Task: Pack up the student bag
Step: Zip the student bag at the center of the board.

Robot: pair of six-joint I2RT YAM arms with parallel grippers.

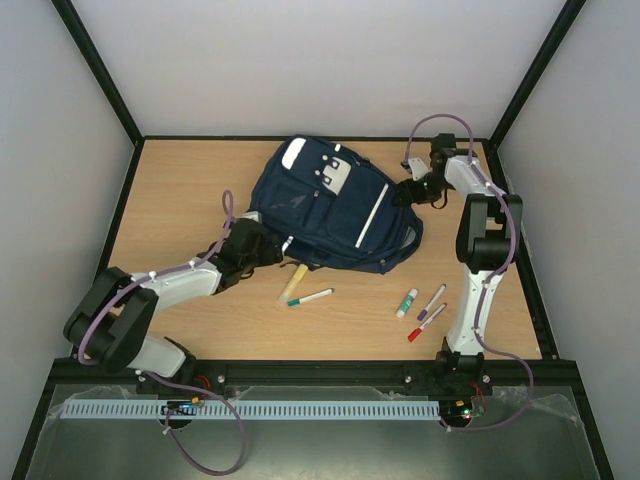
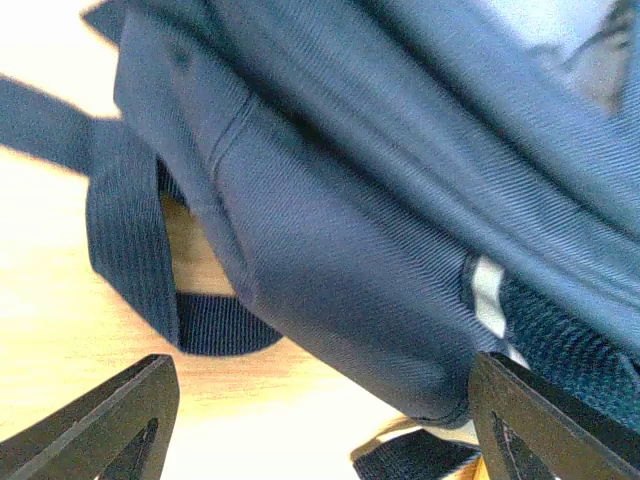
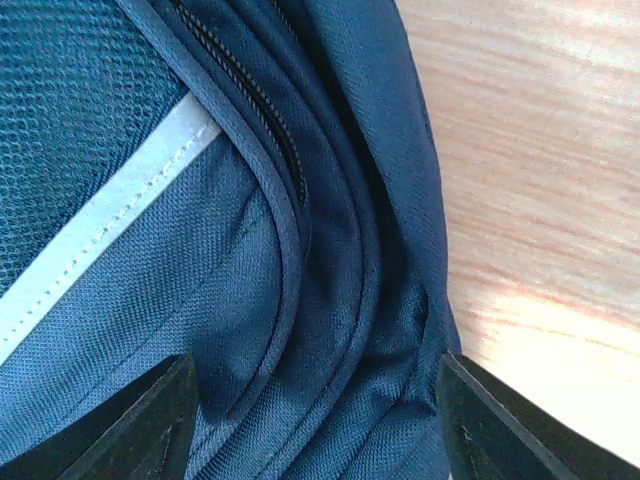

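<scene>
The student bag (image 1: 330, 205), a navy backpack with white stripes and a grey-white patch, lies flat on the wooden table. My left gripper (image 1: 262, 246) sits at its near-left corner. In the left wrist view that gripper (image 2: 325, 425) is open, with the bag's corner (image 2: 330, 230) and bare table between its fingers (image 2: 110, 420). A shoulder strap (image 2: 130, 230) loops to the left. My right gripper (image 1: 408, 190) is at the bag's right edge. It (image 3: 315, 420) stands open over folded bag fabric (image 3: 300, 250) beside a zipper (image 3: 250, 100), gripping nothing.
Loose on the table in front of the bag are a yellow highlighter (image 1: 293, 283), a green-tipped white pen (image 1: 310, 297), a green marker (image 1: 406, 303), a purple marker (image 1: 432, 301) and a red marker (image 1: 426, 323). Black frame posts and white walls bound the table.
</scene>
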